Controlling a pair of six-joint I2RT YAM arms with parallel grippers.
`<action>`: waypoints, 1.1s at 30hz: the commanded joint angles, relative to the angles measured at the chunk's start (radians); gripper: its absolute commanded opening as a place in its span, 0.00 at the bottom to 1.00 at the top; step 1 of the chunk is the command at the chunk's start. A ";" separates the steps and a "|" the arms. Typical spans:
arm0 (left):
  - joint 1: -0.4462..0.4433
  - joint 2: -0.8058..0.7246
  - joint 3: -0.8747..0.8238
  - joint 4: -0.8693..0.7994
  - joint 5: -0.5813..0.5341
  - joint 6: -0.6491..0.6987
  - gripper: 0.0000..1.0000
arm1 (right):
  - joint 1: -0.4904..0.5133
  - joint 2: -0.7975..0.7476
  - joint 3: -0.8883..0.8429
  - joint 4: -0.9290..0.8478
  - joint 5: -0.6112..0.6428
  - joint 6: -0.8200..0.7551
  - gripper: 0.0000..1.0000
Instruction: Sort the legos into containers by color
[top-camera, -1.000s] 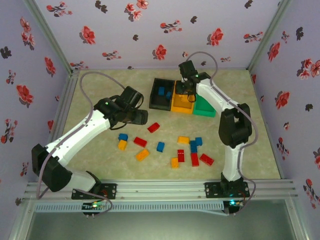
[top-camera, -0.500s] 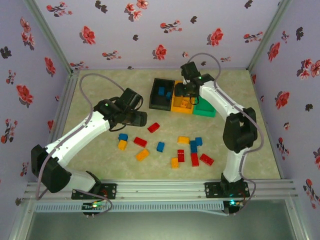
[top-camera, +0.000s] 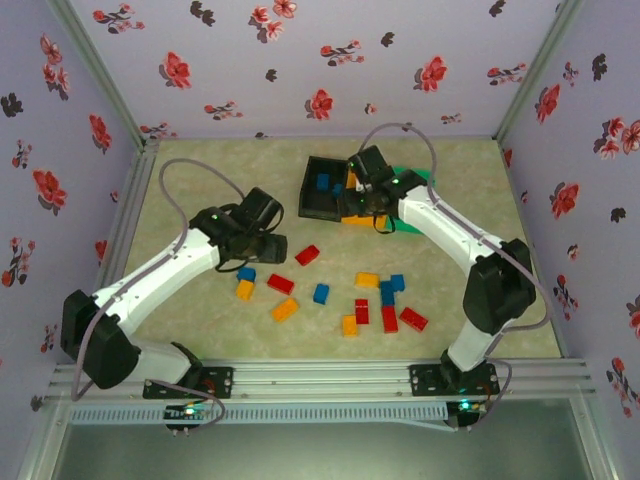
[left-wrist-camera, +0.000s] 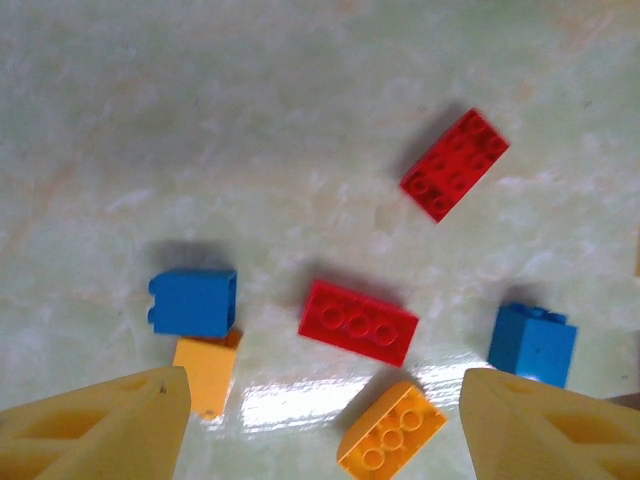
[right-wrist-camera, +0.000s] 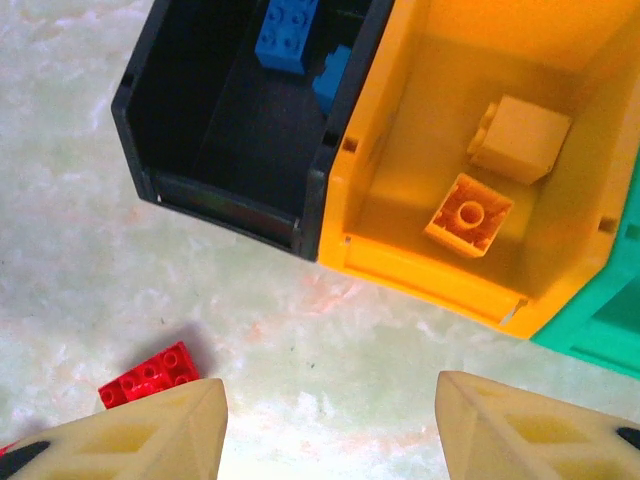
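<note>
Orange bin (right-wrist-camera: 425, 272) holds two orange legos (right-wrist-camera: 468, 214), while left pincer (left-wrist-camera: 325, 392) and right pincer (right-wrist-camera: 330, 392) gape empty.

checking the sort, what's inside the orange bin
Two orange-yellow bricks lie in the orange bin, one hollow side up. The bin's far end is cut off in the right wrist view and covered by the right arm from above.

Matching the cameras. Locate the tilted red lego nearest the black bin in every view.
Top external: red lego at centre, just nearer than the black bin.
Left wrist: upper right.
Right wrist: bottom left.
Landmark: the black bin ties top and right wrist; the flat red brick beside it ties top and left wrist.
</note>
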 joint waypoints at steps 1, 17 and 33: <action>0.020 -0.044 -0.066 -0.054 -0.032 -0.069 0.72 | 0.013 -0.046 -0.036 0.013 0.034 0.030 0.58; 0.108 0.001 -0.273 -0.041 0.034 -0.048 0.74 | 0.025 -0.078 -0.119 0.037 0.033 0.067 0.57; 0.124 0.151 -0.300 0.077 0.082 0.068 0.66 | 0.026 -0.137 -0.186 0.040 0.051 0.096 0.57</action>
